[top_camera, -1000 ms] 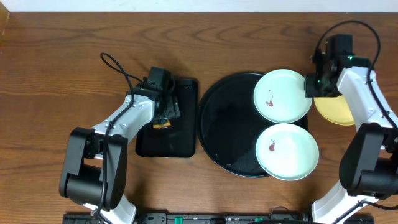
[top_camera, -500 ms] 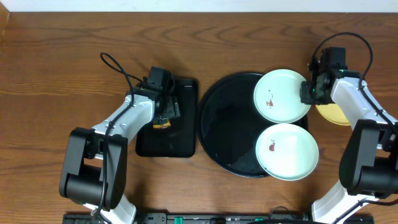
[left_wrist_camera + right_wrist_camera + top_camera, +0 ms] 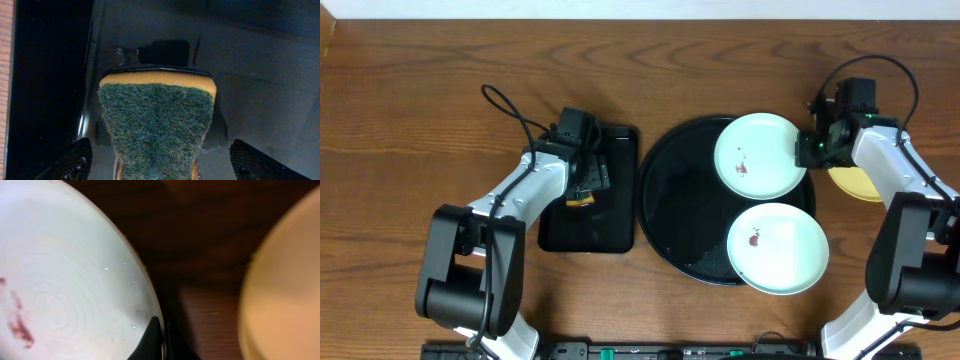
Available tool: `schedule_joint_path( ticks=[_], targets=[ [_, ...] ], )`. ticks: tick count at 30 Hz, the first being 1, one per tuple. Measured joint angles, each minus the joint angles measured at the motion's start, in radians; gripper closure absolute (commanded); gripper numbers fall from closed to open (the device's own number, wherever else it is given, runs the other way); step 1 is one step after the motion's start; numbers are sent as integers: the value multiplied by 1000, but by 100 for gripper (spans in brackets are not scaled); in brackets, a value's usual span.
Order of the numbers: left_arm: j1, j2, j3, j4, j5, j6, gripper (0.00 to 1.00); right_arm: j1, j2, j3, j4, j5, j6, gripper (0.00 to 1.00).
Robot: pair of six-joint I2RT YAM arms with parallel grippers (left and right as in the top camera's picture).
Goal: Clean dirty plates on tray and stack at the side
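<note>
left arm (image 3: pixel 525 190): white links, black joints | right arm (image 3: pixel 895 150): same | cables (image 3: pixel 510 108): black loops | right gripper (image 3: pixel 161 337): black jaws

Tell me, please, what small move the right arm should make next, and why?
Probably lift the upper plate slightly off the tray: the right gripper looks shut on its rim, its reddish smear needs wiping, and the open left gripper hovers over the sponge.
</note>
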Motion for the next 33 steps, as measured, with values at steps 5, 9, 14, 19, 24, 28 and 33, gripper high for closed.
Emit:
schedule_joint_path(
  ticks=[5, 9, 14, 19, 24, 28, 33],
  targets=[
    [0, 0, 0, 0, 0, 0, 11, 0, -6, 0, -35, -105, 33, 99],
    [0, 0, 0, 0, 0, 0, 2, 9, -6, 0, -61, -132, 43, 99],
    [0, 0, 0, 14, 0, 0, 2, 54, -6, 0, -61, -126, 47, 99],
    [0, 0, 0, 26, 0, 0, 2, 113, -6, 0, -61, -97, 47, 99],
    [0, 0, 0, 31, 16, -3, 9, 157, -6, 0, -61, -39, 50, 99],
    [0, 0, 0, 52, 28, 3, 9, 167, -6, 0, -61, -25, 62, 99],
    [-1, 0, 0, 66, 31, 2, 27, 167, -6, 0, -61, -14, 69, 99]
  ],
)
